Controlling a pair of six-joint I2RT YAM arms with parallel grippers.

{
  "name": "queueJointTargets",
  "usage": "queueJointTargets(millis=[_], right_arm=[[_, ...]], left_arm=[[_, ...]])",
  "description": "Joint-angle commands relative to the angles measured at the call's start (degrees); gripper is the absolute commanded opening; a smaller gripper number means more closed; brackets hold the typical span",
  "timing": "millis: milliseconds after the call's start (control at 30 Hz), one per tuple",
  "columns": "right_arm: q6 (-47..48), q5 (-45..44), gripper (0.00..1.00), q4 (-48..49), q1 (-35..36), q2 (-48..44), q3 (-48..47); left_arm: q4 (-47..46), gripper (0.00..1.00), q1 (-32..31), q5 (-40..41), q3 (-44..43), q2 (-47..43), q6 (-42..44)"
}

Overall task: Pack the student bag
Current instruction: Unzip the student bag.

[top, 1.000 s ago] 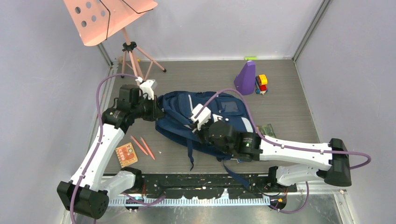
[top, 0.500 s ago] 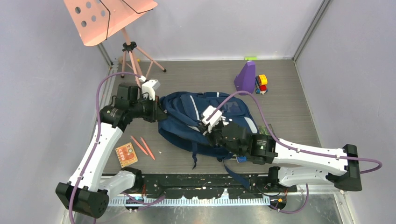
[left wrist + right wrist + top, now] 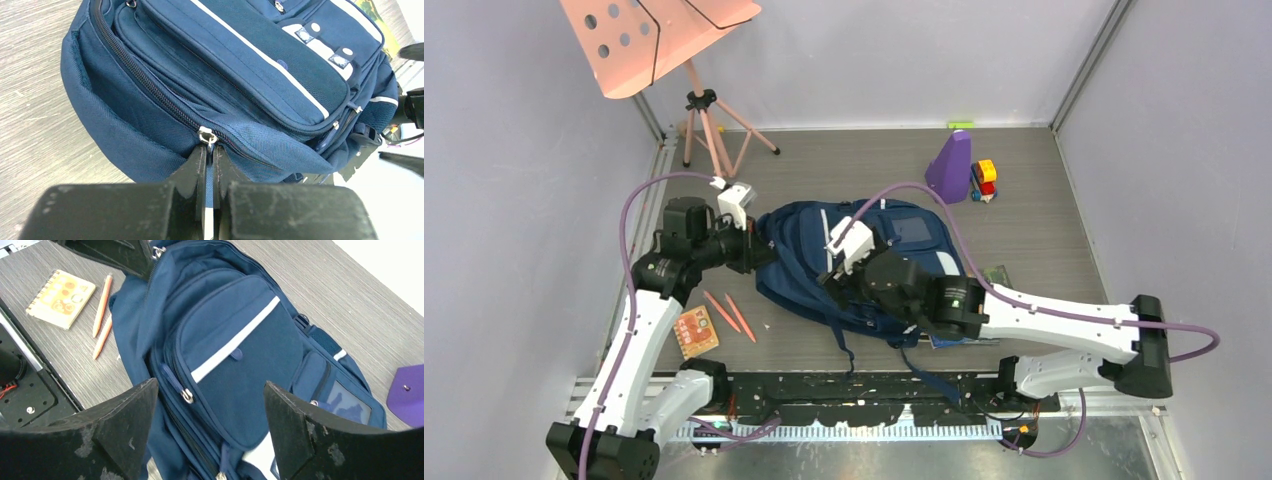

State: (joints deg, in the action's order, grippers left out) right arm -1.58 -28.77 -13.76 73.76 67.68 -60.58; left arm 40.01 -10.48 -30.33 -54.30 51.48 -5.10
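Left pincer [image 3: 210,150] nips student bag [image 3: 260,65] zipper [image 3: 206,136] (right pincer [image 3: 210,386] gapes above).

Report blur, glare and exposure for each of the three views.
Top external: even light, soft shadows, everything sharp, the student bag included. Left wrist: the left gripper is soft up close, the zipper pull and bag are crisp, and the lower right corner is blown out white. Right wrist: the right gripper shows dark and slightly soft, the bag is sharp, and the top right corner is washed out.

White shells [image 3: 639,335], black joints [image 3: 686,215], purple cables [image 3: 911,186], scuffed black claws [image 3: 209,386].
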Motion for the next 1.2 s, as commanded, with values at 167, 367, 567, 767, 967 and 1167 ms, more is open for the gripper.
queueJointTargets(millis=[167, 367, 567, 767, 967, 1167], right_arm=[[0.10, 6.62, 0.85, 8.82, -0.63, 13.20, -10.09], [1.16, 7.47, 0.78, 8.62, -1.63, 21.25, -16.09], [1.23, 3.94, 0.40, 8.01, -2.08, 23.18, -16.23], [1.06, 2.52, 0.03, 6.47, -2.09, 19.44, -11.67], [1.34, 2.89, 0.01, 4.39, -2.08, 14.26, -6.30], [0.96, 4.28, 0.01, 2.13, -2.04, 10.02, -2.14]], left_arm=[[-7.74, 0.00, -0.11, -8.18, 1.08, -2.06, -0.94], [-8.19, 0.00, -0.07, -8.60, 1.50, -3.12, -1.29], [-7.08, 0.00, -0.07, -7.19, 0.20, -3.45, -0.13], [-1.99, 0.00, -0.07, -1.98, -4.73, -2.90, 2.15], [3.70, 0.00, -0.07, 2.61, -11.31, -0.52, 4.04], [10.42, 0.00, -0.77, 8.25, -18.91, 4.09, 4.84]])
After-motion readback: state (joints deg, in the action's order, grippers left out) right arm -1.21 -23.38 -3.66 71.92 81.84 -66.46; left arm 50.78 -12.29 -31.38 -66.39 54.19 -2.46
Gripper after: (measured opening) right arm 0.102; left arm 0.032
